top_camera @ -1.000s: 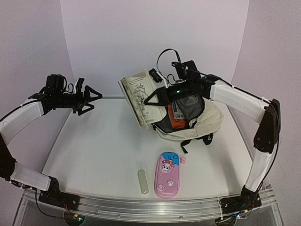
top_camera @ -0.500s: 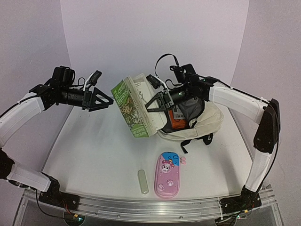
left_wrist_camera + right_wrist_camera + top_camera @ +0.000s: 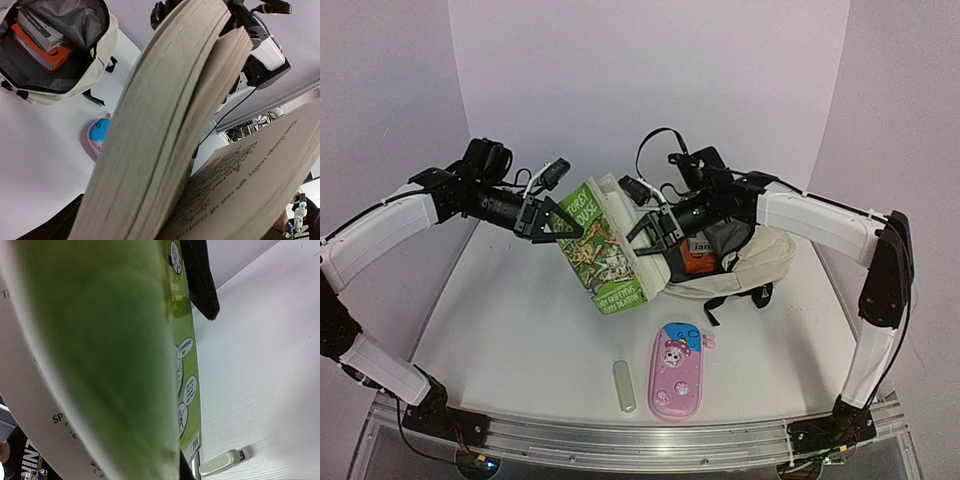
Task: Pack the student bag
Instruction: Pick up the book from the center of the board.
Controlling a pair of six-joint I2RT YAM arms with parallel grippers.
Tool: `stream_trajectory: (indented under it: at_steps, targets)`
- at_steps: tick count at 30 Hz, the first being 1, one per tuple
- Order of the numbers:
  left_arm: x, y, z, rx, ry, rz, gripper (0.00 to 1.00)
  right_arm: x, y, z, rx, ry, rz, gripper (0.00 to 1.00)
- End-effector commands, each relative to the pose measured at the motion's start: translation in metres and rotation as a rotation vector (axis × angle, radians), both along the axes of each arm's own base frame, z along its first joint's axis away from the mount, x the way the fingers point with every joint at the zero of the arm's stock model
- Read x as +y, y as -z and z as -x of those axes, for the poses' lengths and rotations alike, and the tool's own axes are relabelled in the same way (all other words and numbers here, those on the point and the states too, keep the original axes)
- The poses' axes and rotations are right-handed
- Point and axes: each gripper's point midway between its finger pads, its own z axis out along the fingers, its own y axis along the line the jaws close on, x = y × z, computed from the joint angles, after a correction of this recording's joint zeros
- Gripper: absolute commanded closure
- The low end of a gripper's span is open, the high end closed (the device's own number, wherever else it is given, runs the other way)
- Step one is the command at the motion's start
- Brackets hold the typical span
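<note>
The student bag [image 3: 765,262] lies open at the back right, cream with a grey lining, and an orange book [image 3: 696,260] is inside it. In the air left of the bag hangs a green paperback [image 3: 600,250], tilted and partly fanned open. My right gripper [image 3: 655,232] is shut on its right side. My left gripper [image 3: 558,218] is open, its fingers straddling the book's upper left edge. In the left wrist view the book's pages [image 3: 165,125] fill the space between my fingers, with the bag [image 3: 60,92] beyond. The green cover [image 3: 100,340] blocks most of the right wrist view.
A pink cartoon pencil case [image 3: 675,372] lies near the front of the table, with a small pale tube [image 3: 623,385] just left of it. The tube [image 3: 222,462] also shows in the right wrist view. White walls close in the back and sides.
The right arm has carried the book leftward and turned its green cover to the camera. The left arm has swung right until its fingers straddle the book's edge.
</note>
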Motion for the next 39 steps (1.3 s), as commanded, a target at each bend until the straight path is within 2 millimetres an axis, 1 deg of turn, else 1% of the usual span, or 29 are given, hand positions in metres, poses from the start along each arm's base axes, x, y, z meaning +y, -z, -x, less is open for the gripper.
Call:
stream_trajectory:
  at_steps: [1,4,9,11,14,17,19,20,21,23,25,27,29,30,32,34,36,37,38,39]
  targets:
    - [-0.015,-0.013,0.016,-0.038,0.107,0.024,0.17,0.005,-0.015,0.014,-0.003,-0.079,-0.075,1.00]
    - [-0.020,-0.015,0.023,-0.032,0.150,0.037,0.25,0.005,-0.012,0.017,0.027,-0.095,-0.070,1.00]
    - [-0.020,-0.022,0.029,-0.045,0.180,0.059,0.38,0.005,-0.006,0.023,0.054,-0.109,-0.056,1.00]
    - [-0.020,-0.024,0.031,-0.044,0.191,0.068,0.41,0.005,-0.005,0.024,0.058,-0.110,-0.052,1.00]
    - [-0.021,-0.024,0.032,-0.037,0.202,0.076,0.43,0.005,-0.001,0.025,0.066,-0.110,-0.044,1.00]
    - [-0.021,-0.021,0.031,-0.034,0.197,0.071,0.50,0.005,0.002,0.024,0.065,-0.104,-0.036,0.99]
    - [-0.021,-0.021,0.032,-0.031,0.200,0.082,0.55,0.006,0.002,0.023,0.061,-0.099,-0.034,0.94]
    - [-0.021,-0.021,0.033,-0.030,0.204,0.089,0.57,0.006,0.002,0.021,0.056,-0.091,-0.032,0.89]
    - [-0.022,-0.022,0.032,-0.035,0.204,0.099,0.60,0.006,0.001,0.017,0.050,-0.079,-0.031,0.79]
    - [-0.022,-0.024,0.031,-0.039,0.194,0.110,0.68,0.003,-0.003,0.001,0.023,-0.033,-0.029,0.67]
    - [-0.023,-0.025,0.030,-0.041,0.183,0.120,0.77,-0.003,-0.011,-0.023,-0.006,0.033,-0.033,0.57]
    - [-0.024,-0.026,0.025,-0.044,0.159,0.126,0.81,-0.014,-0.017,-0.052,-0.035,0.119,-0.027,0.48]
    - [-0.024,-0.027,0.021,-0.045,0.130,0.133,0.86,-0.028,-0.025,-0.082,-0.077,0.218,-0.019,0.33]
    - [-0.024,-0.029,0.018,-0.052,0.115,0.142,0.88,-0.034,-0.030,-0.092,-0.094,0.259,-0.016,0.27]
    - [-0.023,-0.031,0.007,-0.064,0.061,0.157,0.89,-0.053,-0.038,-0.122,-0.136,0.374,0.002,0.14]
    - [-0.017,-0.038,-0.010,-0.071,-0.020,0.188,0.89,-0.074,-0.049,-0.147,-0.179,0.492,0.018,0.04]
    - [-0.008,-0.044,-0.026,-0.077,-0.115,0.222,0.90,-0.097,-0.059,-0.167,-0.210,0.592,0.030,0.02]
    - [-0.001,-0.054,-0.037,-0.090,-0.175,0.262,0.90,-0.105,-0.062,-0.172,-0.215,0.625,0.033,0.02]
    - [0.005,-0.061,-0.042,-0.109,-0.216,0.299,0.90,-0.113,-0.064,-0.175,-0.217,0.649,0.035,0.02]
    - [0.012,-0.066,-0.048,-0.115,-0.269,0.334,0.91,-0.117,-0.063,-0.174,-0.214,0.658,0.040,0.02]
